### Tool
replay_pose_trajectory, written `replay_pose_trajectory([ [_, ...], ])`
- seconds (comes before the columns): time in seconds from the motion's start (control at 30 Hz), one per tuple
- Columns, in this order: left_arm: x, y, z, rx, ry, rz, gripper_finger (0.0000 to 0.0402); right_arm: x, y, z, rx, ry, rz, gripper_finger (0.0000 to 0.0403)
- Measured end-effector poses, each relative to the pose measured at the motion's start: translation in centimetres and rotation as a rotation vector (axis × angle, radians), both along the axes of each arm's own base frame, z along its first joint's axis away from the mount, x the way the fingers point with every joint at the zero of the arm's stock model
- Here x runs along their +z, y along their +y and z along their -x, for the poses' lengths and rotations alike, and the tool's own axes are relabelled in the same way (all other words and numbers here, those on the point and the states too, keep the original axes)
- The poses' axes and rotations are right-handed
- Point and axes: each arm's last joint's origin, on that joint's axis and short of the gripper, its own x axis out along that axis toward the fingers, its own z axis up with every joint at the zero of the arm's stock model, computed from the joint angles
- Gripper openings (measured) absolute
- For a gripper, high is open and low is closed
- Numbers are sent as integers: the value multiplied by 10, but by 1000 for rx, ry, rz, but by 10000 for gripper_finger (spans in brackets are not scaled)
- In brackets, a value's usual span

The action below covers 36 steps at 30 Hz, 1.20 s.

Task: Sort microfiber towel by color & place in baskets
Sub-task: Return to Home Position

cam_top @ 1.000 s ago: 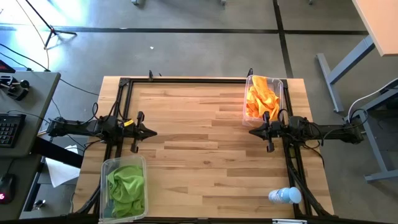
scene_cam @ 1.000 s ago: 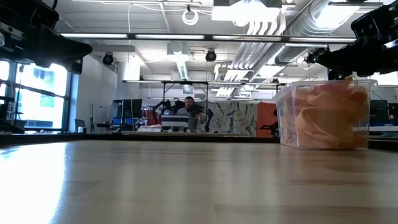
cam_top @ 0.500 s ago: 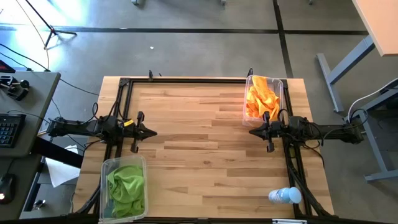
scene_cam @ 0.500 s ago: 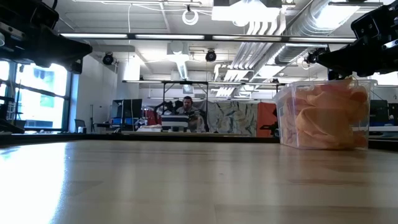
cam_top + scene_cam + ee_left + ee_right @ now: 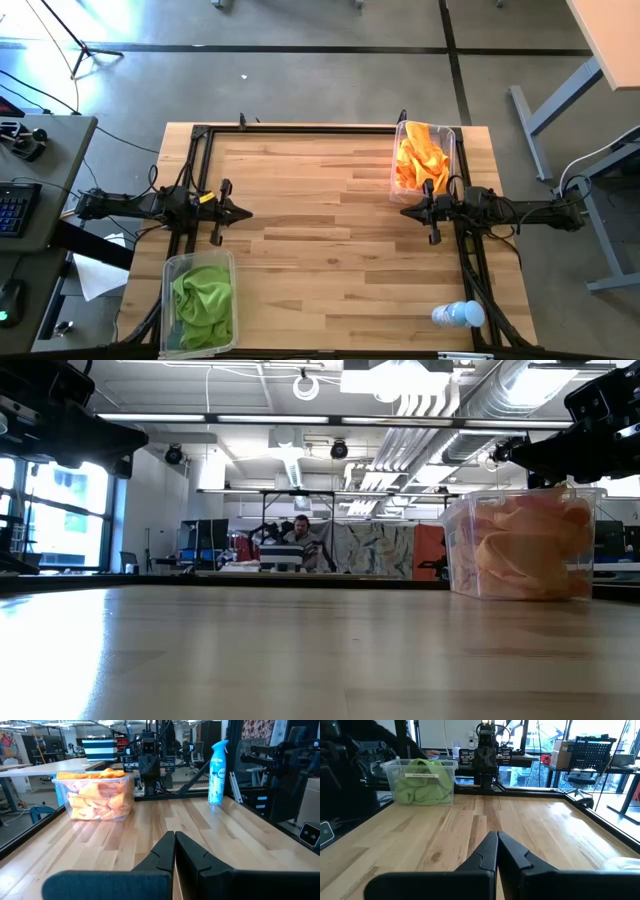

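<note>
Orange towels [image 5: 420, 156] lie piled in a clear basket [image 5: 450, 140] at the table's far right; the same basket [image 5: 127, 795] shows in the left wrist view and the basket [image 5: 455, 550] in the low view. Lime green towels [image 5: 203, 300] fill a second clear basket [image 5: 170, 268] at the near left, the basket [image 5: 387, 770] in the right wrist view. My left gripper [image 5: 247, 212] hovers shut at the left edge, my right gripper [image 5: 404, 211] shut at the right side, just near of the orange basket. Both hold nothing.
A blue spray bottle stands at the table's near right corner. A black frame [image 5: 300, 130] runs along the table's far and side edges. Bare wood [image 5: 320, 230] spreads between the two grippers. A person sits far off in the room [image 5: 301, 535].
</note>
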Motion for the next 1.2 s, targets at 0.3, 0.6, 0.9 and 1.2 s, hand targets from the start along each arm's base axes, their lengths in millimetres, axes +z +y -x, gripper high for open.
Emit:
replay_pose_trajectory([
  [0.3, 0, 0, 0, 0, 0, 0, 0, 0, 0, 0, 0, 0, 0, 0],
  [0.6, 0, 0, 0, 0, 0, 0, 0, 0, 0, 0, 0, 0, 0, 0],
  [0.9, 0, 0, 0, 0, 0, 0, 0, 0, 0, 0, 0, 0, 0, 0],
  [1.2, 0, 0, 0, 0, 0, 0, 0, 0, 0, 0, 0, 0, 0, 0],
])
